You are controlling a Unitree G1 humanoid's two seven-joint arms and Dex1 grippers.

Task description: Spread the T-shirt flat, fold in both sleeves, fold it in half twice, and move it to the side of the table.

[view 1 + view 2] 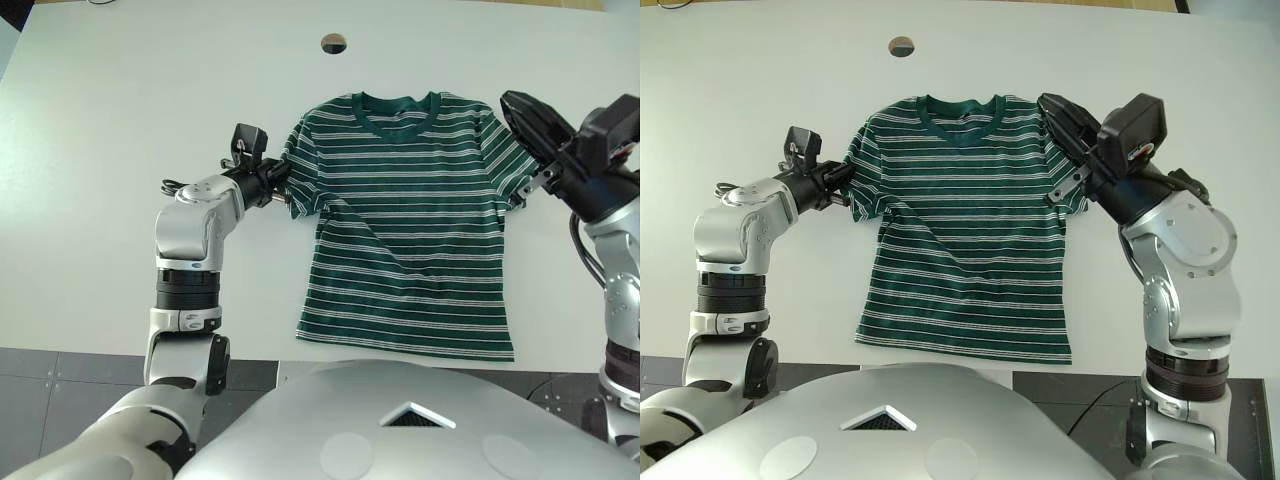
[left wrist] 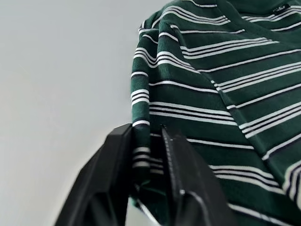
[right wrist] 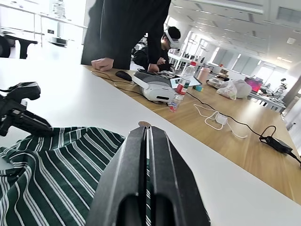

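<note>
A green T-shirt (image 1: 410,230) with white stripes lies face up on the white table (image 1: 110,100), collar toward the far side, body mostly flat. My left gripper (image 1: 283,180) sits at the shirt's left edge, shut on the left sleeve (image 2: 143,117), whose fabric is pinched between the black fingers (image 2: 176,160). The sleeve bunches a little beside the grip. My right gripper (image 1: 1045,101) is shut with nothing between its fingers (image 3: 146,155). It hovers over the shirt's right shoulder, just above the right sleeve (image 1: 520,165).
A small round hole (image 1: 333,43) sits in the table beyond the collar. Bare tabletop stretches to the left of the shirt and behind it. The shirt's hem lies close to the table's near edge (image 1: 100,348).
</note>
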